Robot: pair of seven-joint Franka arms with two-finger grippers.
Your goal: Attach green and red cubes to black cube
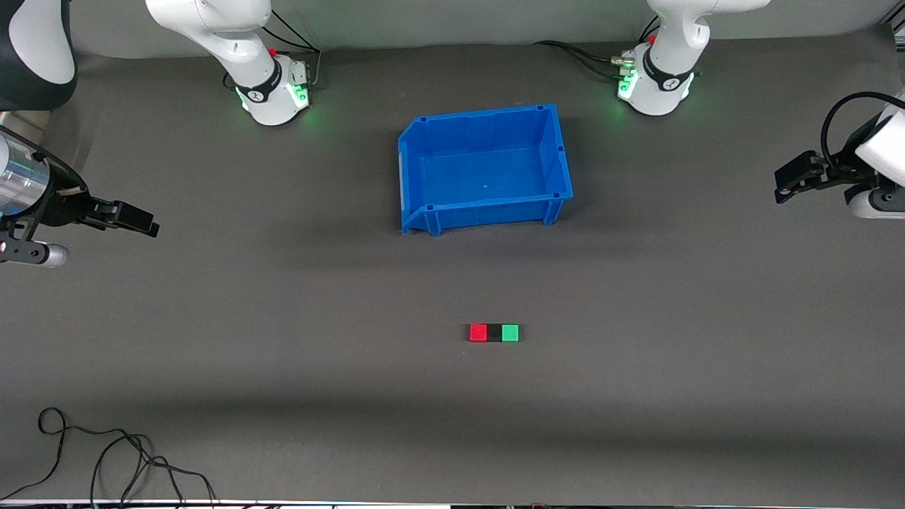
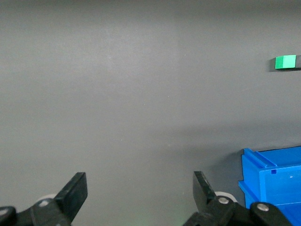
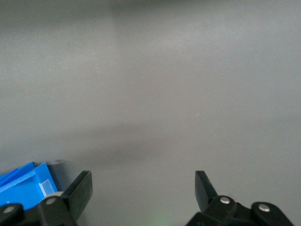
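Observation:
Three cubes sit in one touching row on the grey mat, nearer the front camera than the bin: the red cube (image 1: 479, 332) toward the right arm's end, the black cube (image 1: 494, 333) in the middle, the green cube (image 1: 510, 333) toward the left arm's end. The left wrist view catches the green cube (image 2: 285, 61) at its edge. My left gripper (image 1: 786, 185) hangs open and empty over the mat at the left arm's end of the table. My right gripper (image 1: 145, 225) hangs open and empty at the right arm's end. Both are well away from the cubes.
An empty blue bin (image 1: 485, 170) stands between the arm bases and the cubes; its corner shows in both wrist views (image 2: 275, 181) (image 3: 28, 181). A loose black cable (image 1: 106, 452) lies near the front edge at the right arm's end.

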